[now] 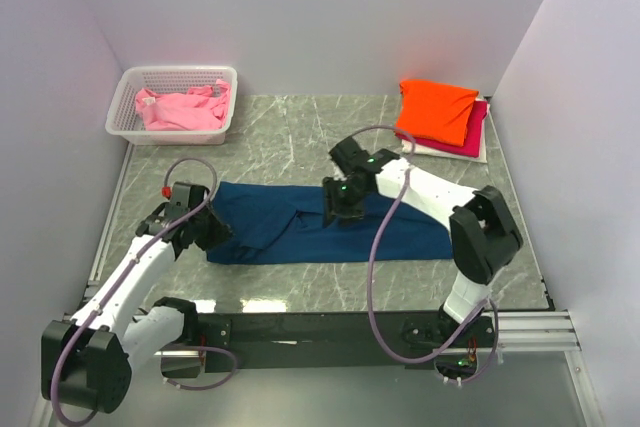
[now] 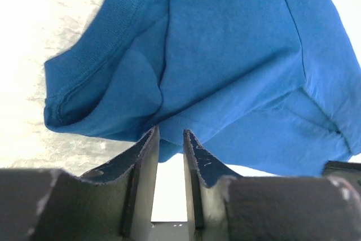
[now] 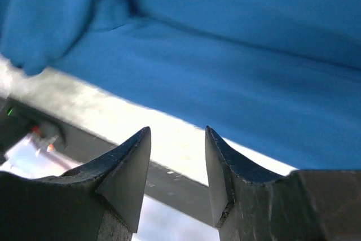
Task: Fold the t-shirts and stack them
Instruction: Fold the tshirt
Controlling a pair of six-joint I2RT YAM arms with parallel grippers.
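Navy t-shirt point(image 1: 300, 224) mid-table, pink t-shirt point(image 1: 183, 109) in basket point(image 1: 222, 74), orange t-shirt point(image 1: 438, 109) stacked

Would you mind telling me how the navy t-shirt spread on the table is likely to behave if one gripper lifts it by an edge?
The navy t-shirt will probably drape and sag, since the left wrist view shows soft folds and a curled hem. It looks light, being thin cloth. Lifted only by the left gripper, its long folded strip would likely come undone, with the far end dragging on the table.
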